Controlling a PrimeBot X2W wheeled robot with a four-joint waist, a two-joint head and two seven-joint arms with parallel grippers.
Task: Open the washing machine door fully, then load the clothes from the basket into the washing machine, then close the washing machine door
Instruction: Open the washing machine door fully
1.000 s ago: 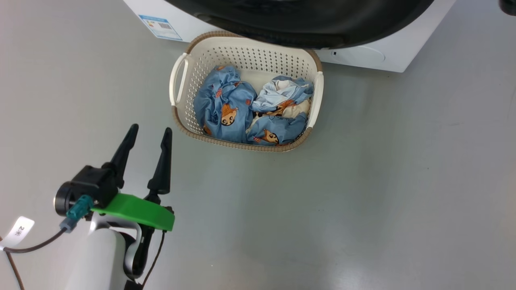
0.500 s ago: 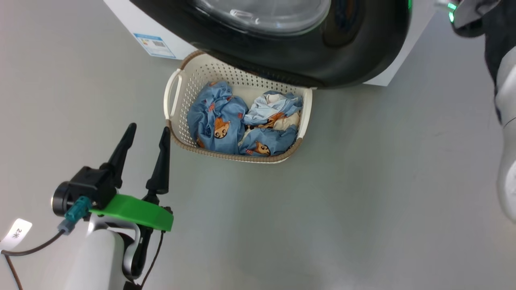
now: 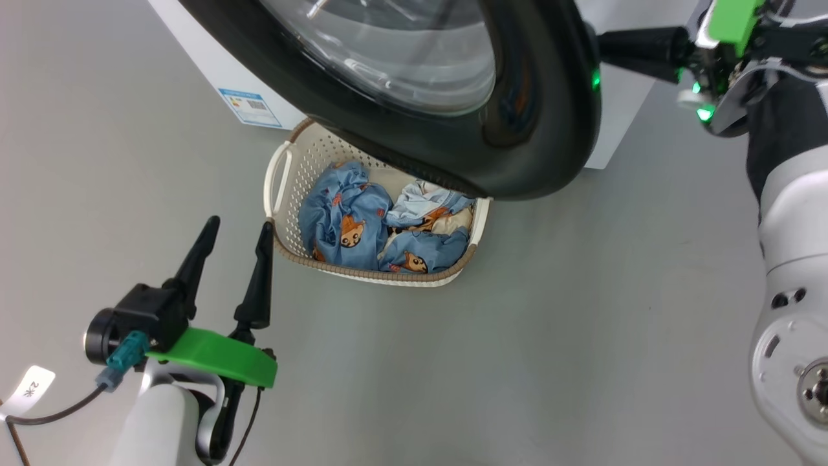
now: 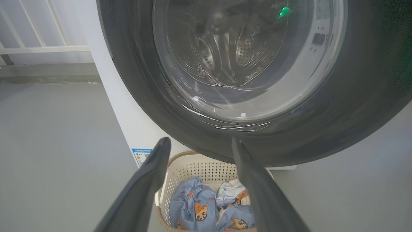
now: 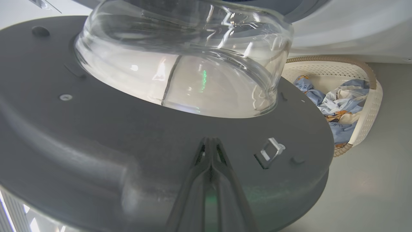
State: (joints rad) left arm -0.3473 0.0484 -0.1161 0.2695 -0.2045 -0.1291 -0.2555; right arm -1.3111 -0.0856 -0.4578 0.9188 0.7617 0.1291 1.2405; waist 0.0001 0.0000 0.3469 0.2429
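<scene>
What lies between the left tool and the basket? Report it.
Only bare grey floor. In the head view the open left tool shows just left of the basket, with nothing in the gap.

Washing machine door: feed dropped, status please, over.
Left gripper open beside basket. Right gripper shut, at inner face of washing machine door. Door overhangs basket, clothes inside.

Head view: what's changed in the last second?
The view has tilted up, so more of the washing machine door shows. The right claw, shut, has come in at upper right, at the door's edge. The left claw stays open and idle; the clothes still lie in the basket.
</scene>
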